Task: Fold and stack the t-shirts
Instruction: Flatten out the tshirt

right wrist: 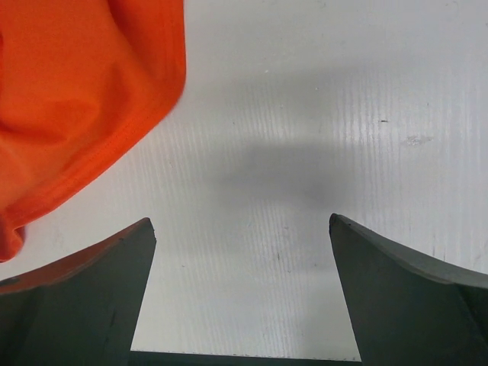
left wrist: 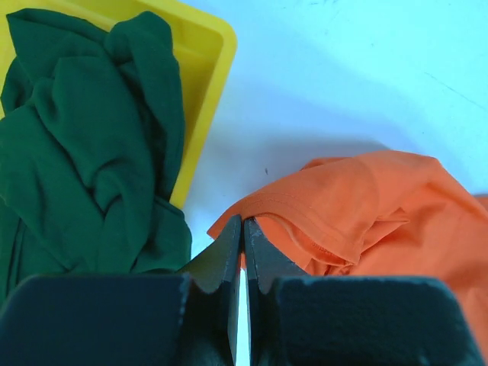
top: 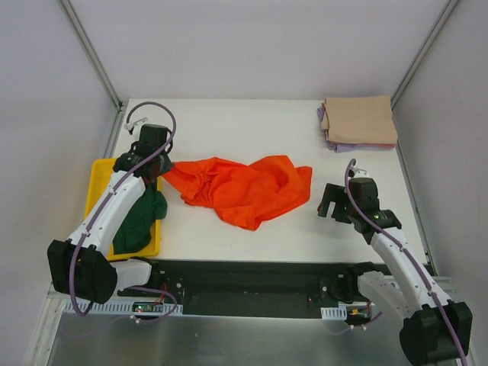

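Left gripper (left wrist: pixel 242 226), arm stretched along left edge of tabletop (top: pixel 229 130): clamped on crumpled orange-red cloth t-shirt (top: pixel 244 191). Right gripper (right wrist: pixel 240 223), near right edge: fingers spread.

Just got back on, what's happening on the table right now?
The left gripper is shut on the left edge of the crumpled orange t-shirt. The right gripper hangs open over bare table beside its right side. A green t-shirt lies bunched in the yellow tray; the tan t-shirt sits folded on the purple t-shirt, far right.
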Tool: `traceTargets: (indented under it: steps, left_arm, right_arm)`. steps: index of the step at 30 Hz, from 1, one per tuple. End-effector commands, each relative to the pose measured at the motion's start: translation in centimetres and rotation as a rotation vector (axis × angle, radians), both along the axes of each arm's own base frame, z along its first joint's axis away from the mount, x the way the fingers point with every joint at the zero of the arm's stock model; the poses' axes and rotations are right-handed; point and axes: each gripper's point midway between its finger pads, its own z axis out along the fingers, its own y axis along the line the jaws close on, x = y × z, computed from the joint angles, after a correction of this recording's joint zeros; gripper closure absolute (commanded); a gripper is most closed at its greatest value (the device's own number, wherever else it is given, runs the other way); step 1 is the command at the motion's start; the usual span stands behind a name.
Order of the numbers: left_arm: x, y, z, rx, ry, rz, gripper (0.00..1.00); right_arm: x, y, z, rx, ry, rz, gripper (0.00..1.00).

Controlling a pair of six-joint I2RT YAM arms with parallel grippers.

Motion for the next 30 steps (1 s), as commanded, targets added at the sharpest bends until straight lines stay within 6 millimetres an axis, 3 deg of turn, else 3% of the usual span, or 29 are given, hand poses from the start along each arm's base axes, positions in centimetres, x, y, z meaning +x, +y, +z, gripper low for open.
traceTargets:
  steps: [1, 5, 11, 13, 19, 23, 26, 30]
  left_arm:
    - [0.5, -0.1, -0.6, -0.038, -0.017, -0.004, 1.00]
    - [0.7, -0.3, -1.1, -0.041, 0.000, -0.022, 1.00]
    - [0.8, -0.3, -1.7, -0.044, 0.020, -0.030, 1.00]
    - [0.7, -0.2, -2.0, -0.043, 0.025, -0.027, 1.00]
    - [0.8, -0.4, -2.4, -0.057, 0.035, -0.041, 1.00]
    - [0.6, -0.6, -2.6, -0.065, 0.041, -0.054, 1.00]
    - [0.5, -0.5, -2.8, -0.062, 0.048, -0.056, 1.00]
    - [0.6, -0.7, -2.7, -0.067, 0.046, -0.063, 1.00]
  right_arm:
    - [2.5, 2.1, 2.9, 0.090, -0.051, 0.021, 0.01]
    - [3.4, 5.5, 3.3, 0.090, -0.031, 0.116, 0.03]
    - [2.4, 16.3, 4.1, 0.006, -0.071, 0.555, 0.03]
    - [1.5, 20.0, 3.3, 0.008, -0.032, 0.710, 0.04]
    - [2.0, 27.3, 1.4, -0.040, -0.001, 0.879, 0.10]
    - [1.9, 29.0, 0.0, -0.009, 0.075, 0.877, 0.15]
    - [0.7, 30.1, -0.4, 0.034, 0.104, 0.921, 0.17]
    - [-0.2, 30.1, -1.5, 0.012, 0.131, 0.950, 0.19]
